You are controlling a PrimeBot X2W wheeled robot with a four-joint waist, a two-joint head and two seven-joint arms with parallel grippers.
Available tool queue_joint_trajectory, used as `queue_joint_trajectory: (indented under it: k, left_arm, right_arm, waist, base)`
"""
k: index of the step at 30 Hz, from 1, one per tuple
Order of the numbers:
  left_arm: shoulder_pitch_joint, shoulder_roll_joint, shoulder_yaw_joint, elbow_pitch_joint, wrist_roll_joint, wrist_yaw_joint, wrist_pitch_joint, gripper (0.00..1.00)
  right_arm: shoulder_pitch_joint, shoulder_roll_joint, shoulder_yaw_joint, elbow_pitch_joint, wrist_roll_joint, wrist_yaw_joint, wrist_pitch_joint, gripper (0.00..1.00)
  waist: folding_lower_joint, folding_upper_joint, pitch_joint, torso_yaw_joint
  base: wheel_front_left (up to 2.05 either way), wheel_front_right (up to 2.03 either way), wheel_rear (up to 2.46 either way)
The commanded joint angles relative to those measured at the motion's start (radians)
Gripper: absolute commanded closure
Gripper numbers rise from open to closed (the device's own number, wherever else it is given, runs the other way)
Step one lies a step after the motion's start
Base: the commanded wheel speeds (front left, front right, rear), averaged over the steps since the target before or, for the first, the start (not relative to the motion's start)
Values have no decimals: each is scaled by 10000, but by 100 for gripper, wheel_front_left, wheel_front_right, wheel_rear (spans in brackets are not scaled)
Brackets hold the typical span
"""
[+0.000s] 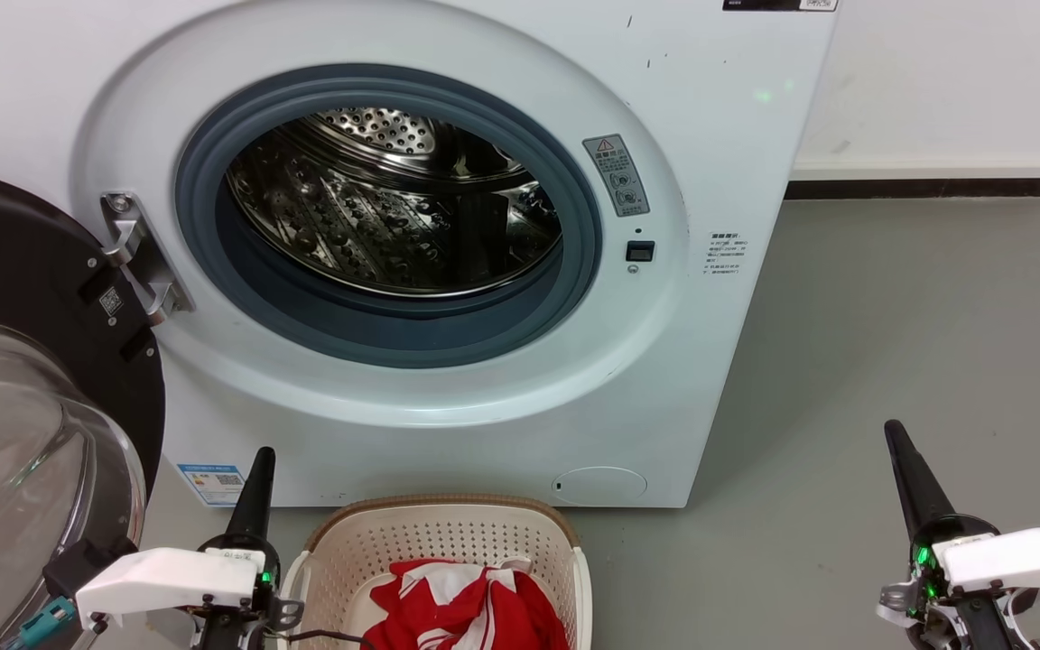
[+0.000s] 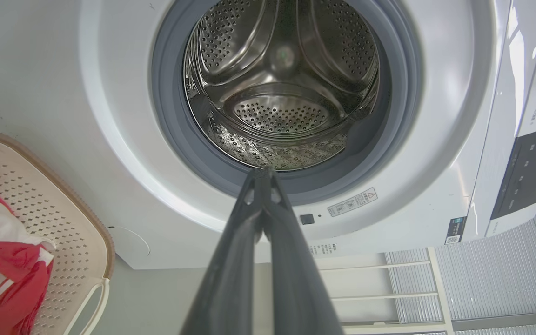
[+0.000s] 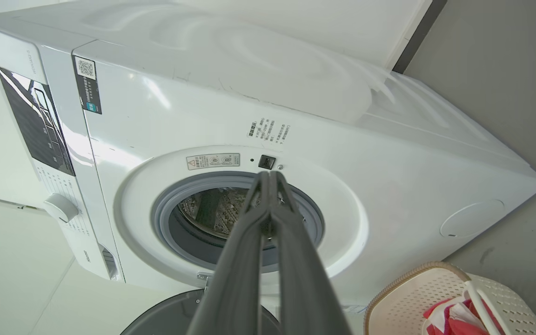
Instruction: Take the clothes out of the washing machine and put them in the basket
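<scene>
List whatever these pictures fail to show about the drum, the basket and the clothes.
- Head view: the front floor of the drum is hidden behind the lower lip of the grey rubber ring.
- Head view: the basket and the clothes are cut off by the bottom edge, so the garment count cannot be told.
- Head view: the print on the warning label is too small to read.

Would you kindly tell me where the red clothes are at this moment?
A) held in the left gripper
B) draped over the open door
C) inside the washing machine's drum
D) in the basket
D: the clothes lie heaped inside the basket in front of the washing machine, whose drum shows bare steel.
</scene>
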Motion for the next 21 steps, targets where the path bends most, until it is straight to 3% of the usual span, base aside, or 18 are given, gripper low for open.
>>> queue_joint_trajectory:
  k: [1, 21]
  left_arm:
    - [-206, 3, 61, -29, -155, -81, 23, 100]
    - [-370, -44, 244, 183, -1814, -252, 419, 100]
  right_arm:
    - [-215, -40, -29, -10, 184, 1, 47, 100]
    - [-431, 8, -225, 300, 1828, 1, 292, 100]
  waist:
    - [-1, -1, 2, 3]
    - [-1, -1, 55, 72]
  base:
    - [0, 0, 0]
    - [0, 0, 0]
